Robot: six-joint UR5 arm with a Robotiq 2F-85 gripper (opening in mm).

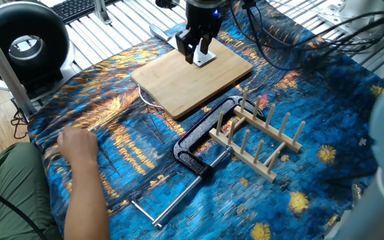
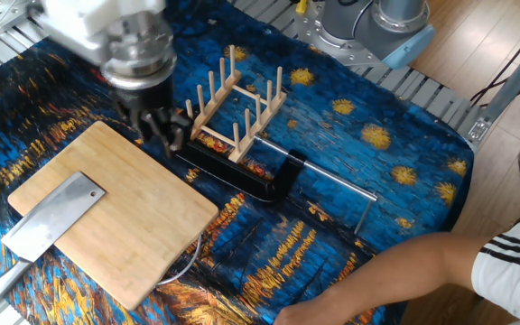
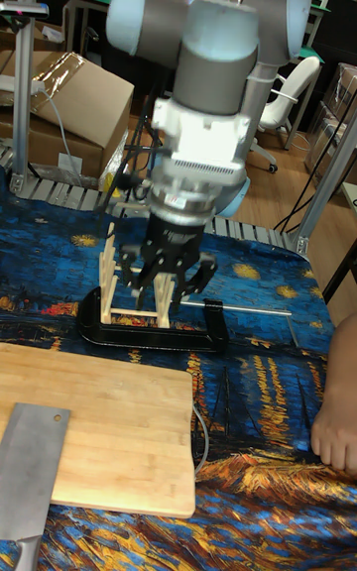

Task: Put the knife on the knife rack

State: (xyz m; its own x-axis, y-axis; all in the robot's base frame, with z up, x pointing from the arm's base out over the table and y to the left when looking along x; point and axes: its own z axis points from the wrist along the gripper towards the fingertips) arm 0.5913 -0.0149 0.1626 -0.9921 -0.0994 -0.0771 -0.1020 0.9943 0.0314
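The knife (image 2: 51, 222) lies flat on the bamboo cutting board (image 2: 143, 226), its broad grey blade on the board's left end and its handle running off the edge. My gripper (image 2: 160, 134) hangs open and empty above the board's far edge, between the knife and the knife rack (image 2: 238, 106). In one fixed view the gripper (image 1: 195, 51) hides part of the blade (image 1: 208, 59). The pale wooden rack (image 1: 257, 137) stands upright on the blue cloth. In the tall fixed view the gripper (image 3: 165, 285) has its fingers spread, the rack (image 3: 117, 274) behind it and the knife (image 3: 30, 467) at lower left.
A black clamp (image 1: 199, 143) with a thin metal bar lies against the rack's base, between rack and board. A person's hand (image 1: 79, 143) rests on the cloth at the table's edge; the forearm (image 2: 404, 271) lies along the near side. Cables hang behind the arm.
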